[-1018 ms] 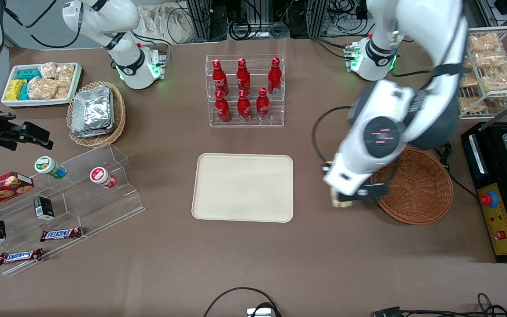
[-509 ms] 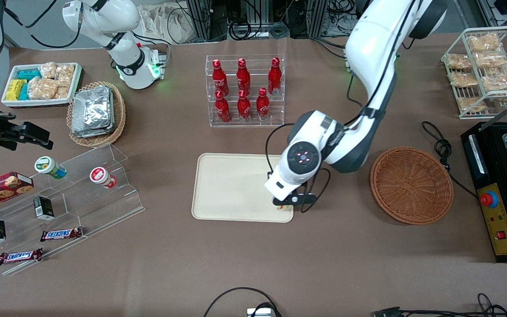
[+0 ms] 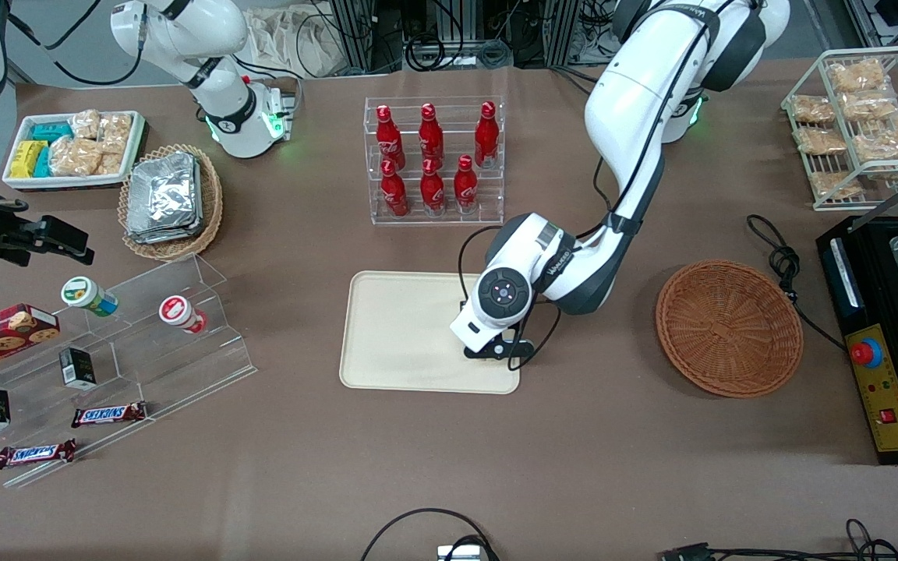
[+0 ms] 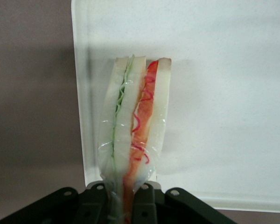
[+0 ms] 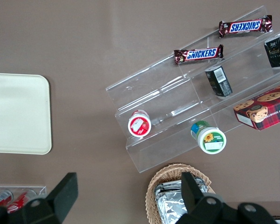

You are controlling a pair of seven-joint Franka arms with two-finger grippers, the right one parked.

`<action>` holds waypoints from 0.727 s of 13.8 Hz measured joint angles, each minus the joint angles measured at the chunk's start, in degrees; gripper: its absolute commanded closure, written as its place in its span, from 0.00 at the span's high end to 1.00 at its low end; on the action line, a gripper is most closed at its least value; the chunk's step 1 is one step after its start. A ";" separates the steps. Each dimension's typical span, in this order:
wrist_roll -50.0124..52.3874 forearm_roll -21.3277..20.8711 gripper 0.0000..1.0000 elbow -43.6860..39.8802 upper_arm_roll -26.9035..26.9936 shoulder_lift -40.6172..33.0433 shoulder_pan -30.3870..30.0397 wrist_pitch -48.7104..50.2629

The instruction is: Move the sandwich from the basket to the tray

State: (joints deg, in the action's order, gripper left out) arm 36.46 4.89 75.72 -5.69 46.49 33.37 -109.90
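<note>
A: Where is the left arm's black two-finger gripper (image 3: 496, 351), and what does it have?

B: It hangs over the flat cream-beige rectangular plastic tray (image 3: 402, 327), at the tray's end toward the working arm and close to the rim nearest the front camera. Its fingers are clamped on the triangular wedge sandwich of pale white bread in clear film (image 4: 133, 135).

A: How is the sandwich held?

B: On edge. In the wrist view the bread slices stand side by side, with a green filling line in one seam and a red-orange one in the next, and the narrow end sits pinched between the black fingers (image 4: 95, 200). The tray's pale floor (image 4: 224, 93) shows under it. Whether the sandwich touches the tray cannot be told.

A: And the round shallow reddish-brown wicker basket (image 3: 728, 327)?

B: It sits on the brown table, well apart from the tray, toward the working arm's end, with nothing in it.

A: What else stands near?

B: A clear acrylic rack of red bottles (image 3: 433, 160) stands farther from the front camera than the tray. A lighter tan wicker basket of silver foil packs (image 3: 168, 199) lies toward the parked arm's end.
</note>
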 measured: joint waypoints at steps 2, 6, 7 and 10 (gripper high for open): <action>0.00 0.00 0.42 0.46 0.00 0.47 0.00 -0.19; 0.06 0.00 1.00 0.30 0.06 0.76 -0.06 -0.63; 0.07 0.00 1.00 0.10 0.07 0.45 -0.14 -0.62; 0.28 -0.01 1.00 -0.46 0.32 -2.24 -0.59 2.25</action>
State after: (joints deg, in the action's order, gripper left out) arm 36.74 4.87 75.26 -5.37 44.25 32.77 -107.65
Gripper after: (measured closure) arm 0.097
